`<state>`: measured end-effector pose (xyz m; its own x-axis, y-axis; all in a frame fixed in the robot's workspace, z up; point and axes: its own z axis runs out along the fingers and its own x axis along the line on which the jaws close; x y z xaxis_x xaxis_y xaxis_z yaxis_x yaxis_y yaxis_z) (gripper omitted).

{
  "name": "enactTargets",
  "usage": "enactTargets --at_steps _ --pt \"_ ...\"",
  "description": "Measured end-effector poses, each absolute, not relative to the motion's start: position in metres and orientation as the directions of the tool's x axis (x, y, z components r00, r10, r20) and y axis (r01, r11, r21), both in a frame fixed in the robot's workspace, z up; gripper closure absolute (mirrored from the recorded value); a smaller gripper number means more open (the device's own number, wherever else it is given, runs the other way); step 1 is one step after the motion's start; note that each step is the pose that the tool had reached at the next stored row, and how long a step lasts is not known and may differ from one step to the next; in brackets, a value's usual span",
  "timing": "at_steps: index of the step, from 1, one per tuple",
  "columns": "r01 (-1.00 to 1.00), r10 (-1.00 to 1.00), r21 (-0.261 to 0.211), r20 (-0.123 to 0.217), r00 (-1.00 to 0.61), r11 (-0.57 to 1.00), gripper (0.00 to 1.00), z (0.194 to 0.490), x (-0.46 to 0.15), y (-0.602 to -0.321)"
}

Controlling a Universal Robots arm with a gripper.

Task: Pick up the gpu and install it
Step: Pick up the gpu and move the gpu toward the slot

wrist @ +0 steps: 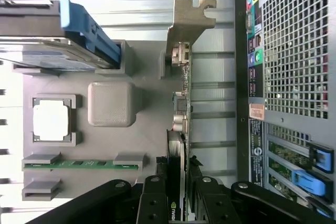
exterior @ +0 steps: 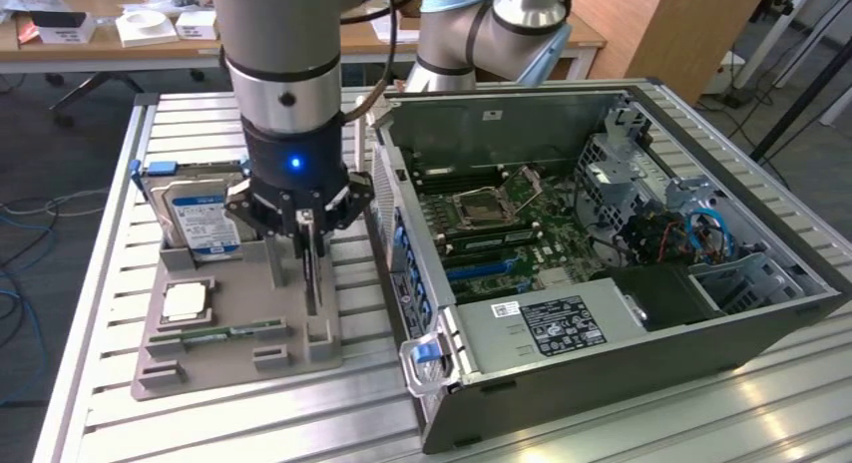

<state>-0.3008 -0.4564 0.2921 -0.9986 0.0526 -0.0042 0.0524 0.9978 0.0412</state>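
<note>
The gpu (exterior: 311, 283) is a thin dark card standing on edge over the grey holder tray (exterior: 213, 358). My gripper (exterior: 307, 233) comes straight down on it, shut on its upper edge. In the wrist view the gpu (wrist: 181, 108) is seen edge-on, with its silvery bracket (wrist: 190, 17) at the far end. There my gripper (wrist: 178, 203) has a black finger pressed against each face of the card. I cannot tell whether the card's lower edge has left the tray's slot. The open computer case (exterior: 745, 333) lies just to the exterior view's right, motherboard (exterior: 520, 224) exposed.
On the tray (wrist: 147, 72) are a hard drive with a blue-white label (exterior: 200, 219), a square processor (exterior: 187, 301) and a green memory stick (exterior: 219, 333). The case's perforated rear wall (wrist: 294, 51) with blue slot latches (wrist: 310, 177) stands close beside the card. A second arm (exterior: 493, 34) stands behind.
</note>
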Motion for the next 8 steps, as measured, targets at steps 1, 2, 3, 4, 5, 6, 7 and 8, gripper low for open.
enactTargets --at_steps 1,2,3,4,5,6,7,8 --pt "0.052 0.053 0.041 -0.004 -0.999 0.998 0.74 0.297 -0.301 -0.456" --pt "0.052 0.053 0.041 -0.004 -0.999 0.998 0.74 0.301 -0.301 -0.456" --pt "0.052 0.053 0.041 -0.004 -0.999 0.998 0.74 0.306 -0.301 -0.456" --pt "0.052 0.053 0.041 -0.004 -0.999 0.998 0.74 0.310 -0.301 -0.456" --pt "0.052 0.053 0.041 -0.004 -0.999 0.998 0.74 0.315 -0.301 -0.456" --pt "0.052 0.053 0.041 -0.004 -0.999 0.998 0.74 0.319 -0.301 -0.456" --pt "0.052 0.053 0.041 -0.004 -0.999 0.998 0.74 0.324 -0.301 -0.456" --pt "0.052 0.053 0.041 -0.004 -0.999 0.998 0.74 0.328 -0.301 -0.456"
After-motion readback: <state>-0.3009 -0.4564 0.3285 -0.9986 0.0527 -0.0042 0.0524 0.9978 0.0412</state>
